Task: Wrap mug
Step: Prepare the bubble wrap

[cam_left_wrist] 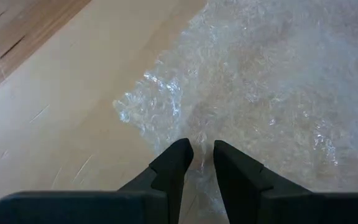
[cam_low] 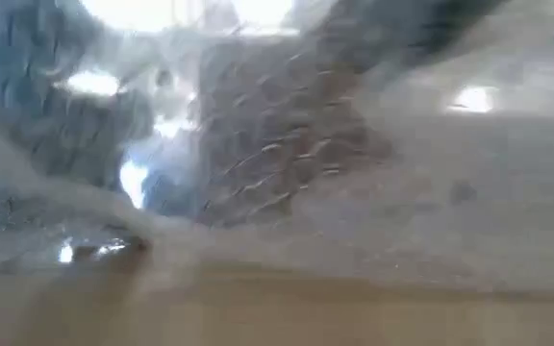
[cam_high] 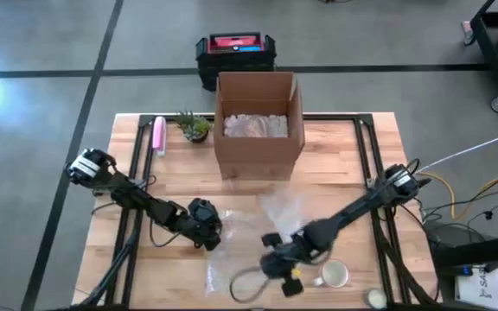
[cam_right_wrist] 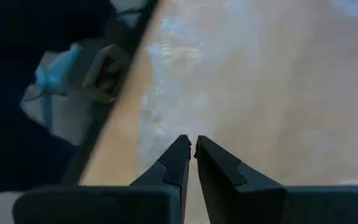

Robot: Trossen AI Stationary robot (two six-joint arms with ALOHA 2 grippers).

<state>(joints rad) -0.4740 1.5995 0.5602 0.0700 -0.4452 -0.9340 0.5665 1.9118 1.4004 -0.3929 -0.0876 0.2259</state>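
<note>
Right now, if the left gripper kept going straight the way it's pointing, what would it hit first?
Probably the bubble wrap: the left gripper points straight at its crinkled edge on the table, though depth is unclear.

Clear, bubble-textured wrap (cam_high: 282,209) before the brown cardboard box (cam_high: 258,121); white mug (cam_high: 335,275); pink bottle (cam_high: 158,135) left of box; light wood table (cam_high: 353,147).

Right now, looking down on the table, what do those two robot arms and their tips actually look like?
Both arms are dark, nearly black, built from slim jointed segments with bulkier knuckles at the joints. The left pincer ends in two flat, angular black fingers with stepped inner edges; the right pincer looks the same. A yellow part shows near the right arm's wrist, and thin cables trail from both arm bases.
</note>
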